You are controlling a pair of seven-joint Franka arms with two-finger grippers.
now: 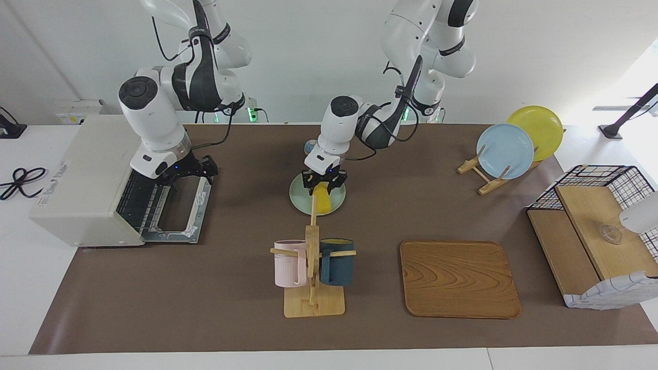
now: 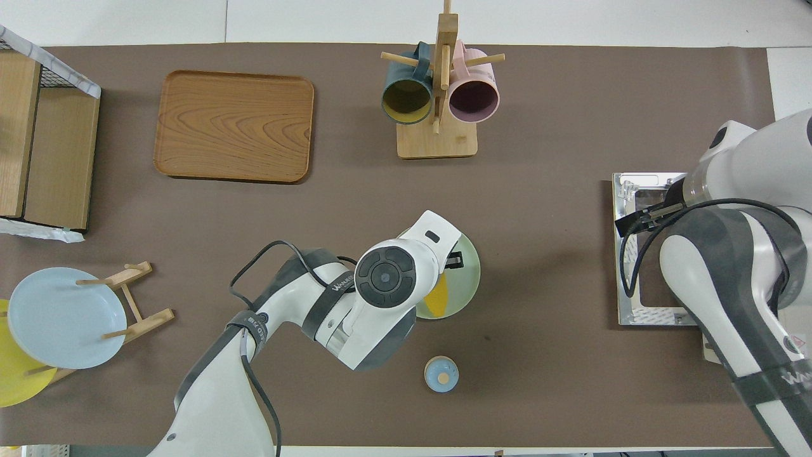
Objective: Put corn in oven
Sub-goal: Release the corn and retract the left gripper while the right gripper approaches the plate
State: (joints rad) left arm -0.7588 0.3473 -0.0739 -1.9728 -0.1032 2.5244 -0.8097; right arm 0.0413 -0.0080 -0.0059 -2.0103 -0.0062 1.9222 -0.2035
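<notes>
The yellow corn point(image 1: 322, 201) lies on a pale green plate point(image 1: 300, 199) in the middle of the table; it also shows in the overhead view point(image 2: 438, 298). My left gripper point(image 1: 324, 184) is down over the corn, with its fingers spread on either side of the cob. The cream-white oven point(image 1: 82, 180) stands at the right arm's end of the table, its door point(image 1: 180, 216) dropped open and the wire rack showing. My right gripper point(image 1: 201, 170) is at the door's handle edge point(image 2: 625, 222).
A wooden mug rack point(image 1: 312, 267) with a pink and a dark blue mug stands farther from the robots than the plate. A wooden tray point(image 1: 459, 280), a plate rack point(image 1: 506, 151) and a basket shelf point(image 1: 596, 231) lie toward the left arm's end. A small blue lid point(image 2: 441, 373) sits nearer to the robots.
</notes>
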